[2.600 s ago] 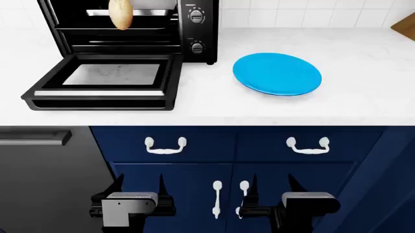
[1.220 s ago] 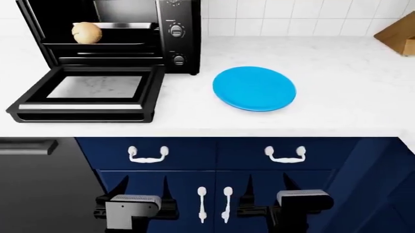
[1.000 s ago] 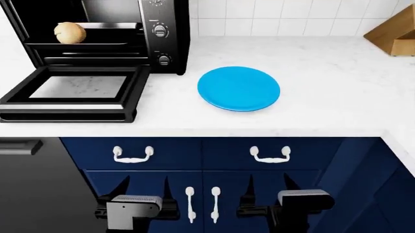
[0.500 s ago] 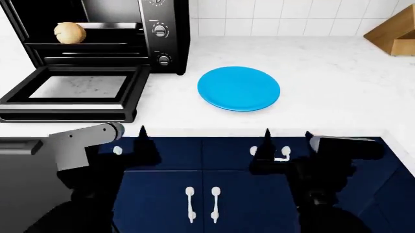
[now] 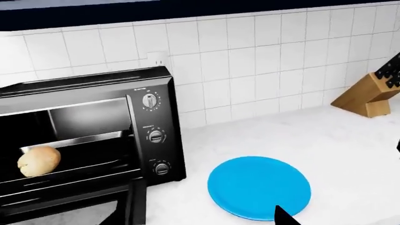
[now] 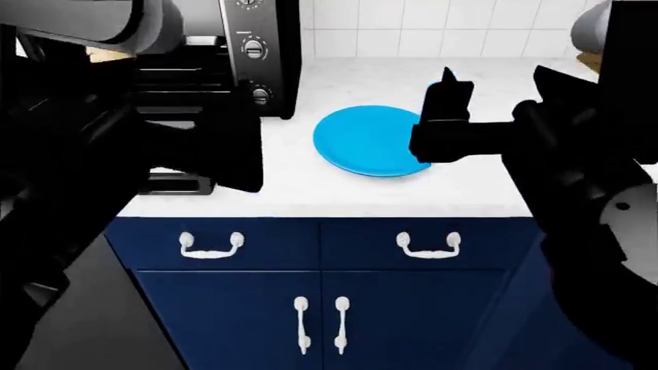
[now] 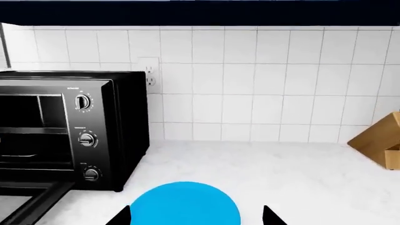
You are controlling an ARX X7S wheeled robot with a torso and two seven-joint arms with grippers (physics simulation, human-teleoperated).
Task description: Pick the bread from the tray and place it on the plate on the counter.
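Note:
The bread, a small golden-tan roll, lies on the silvery tray inside the open black toaster oven. In the head view only a tan sliver of it shows behind my raised left arm. The blue plate lies on the white counter to the right of the oven, and also shows in the head view and the right wrist view. My left gripper is open and empty, short of the plate. My right gripper is open and empty, facing the plate.
A wooden knife block stands at the back right of the counter by the tiled wall. The oven door hangs open over the counter. Navy cabinets with white handles are below. My two arms fill much of the head view.
Both arms have risen from below the counter edge to counter height, now covering the oven and the plate's right edge in the head view. Bread and plate have not moved.

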